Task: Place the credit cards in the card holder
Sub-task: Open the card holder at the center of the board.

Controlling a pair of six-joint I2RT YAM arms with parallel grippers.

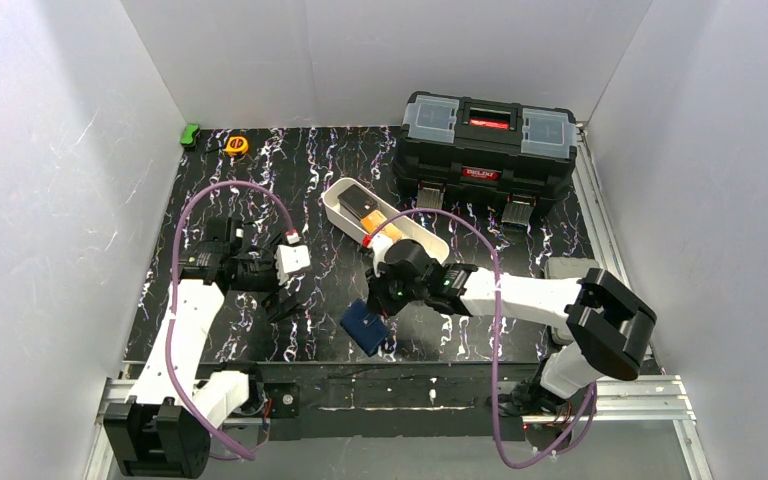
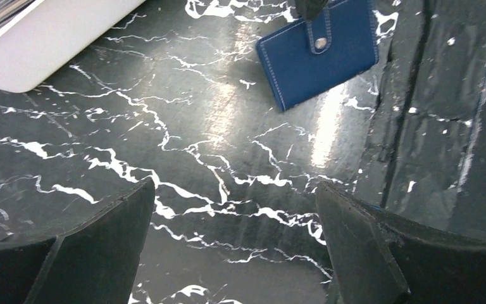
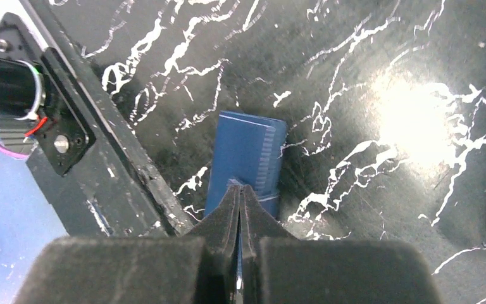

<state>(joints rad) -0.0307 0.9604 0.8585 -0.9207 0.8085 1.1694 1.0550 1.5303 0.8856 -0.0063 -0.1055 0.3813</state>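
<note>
The navy card holder (image 1: 365,328) lies closed on the black marbled table, close to its front edge. My right gripper (image 1: 381,308) is shut on nothing above the holder, and a blue sliver shows between its fingertips (image 3: 239,188). The holder (image 3: 245,152) lies flat just beyond them. In the left wrist view the holder (image 2: 316,54) sits ahead and to the right, its tab running up behind dark fingertips. My left gripper (image 2: 234,185) hovers open over bare table, left of the holder, holding nothing (image 1: 285,298). Orange and dark credit cards (image 1: 362,207) lie in the white tray (image 1: 335,200).
A big black toolbox (image 1: 485,145) stands at the back right. A yellow tape measure (image 1: 237,145) and a green object (image 1: 190,135) sit at the back left. A grey block (image 1: 570,268) lies at the right edge. The tray's corner (image 2: 38,44) lies right of my left gripper.
</note>
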